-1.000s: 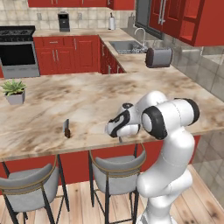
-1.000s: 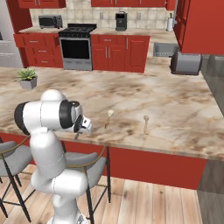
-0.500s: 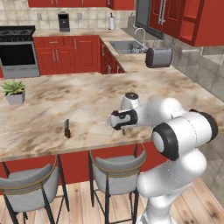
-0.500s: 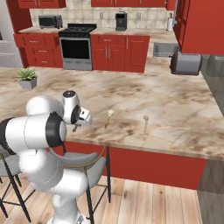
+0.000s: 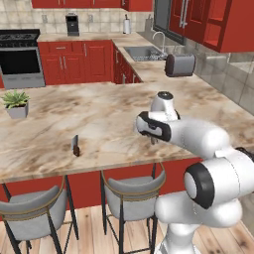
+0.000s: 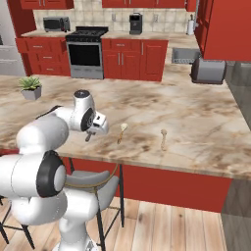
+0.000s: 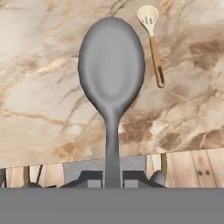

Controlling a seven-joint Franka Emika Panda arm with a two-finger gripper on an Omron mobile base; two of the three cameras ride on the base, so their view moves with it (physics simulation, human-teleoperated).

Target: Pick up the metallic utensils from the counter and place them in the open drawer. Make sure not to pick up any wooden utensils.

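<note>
Where marbled counter (image 7: pixel 43 87) gleams: tool (image 7: pixel 112 177) clamped on smooth grey oval-bowled spoon (image 7: pixel 112 70)

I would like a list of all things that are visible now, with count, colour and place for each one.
metal spoon: one, dark grey, held in the gripper above the counter
knife: one, dark, on the counter near its front edge
wooden utensils: two, pale tan, on the counter
plant: one, green, grey pot, counter's far left
toaster: one, grey, beside the sink
stools: two, grey seats, below the counter
gripper: one, closed on the spoon handle
</note>
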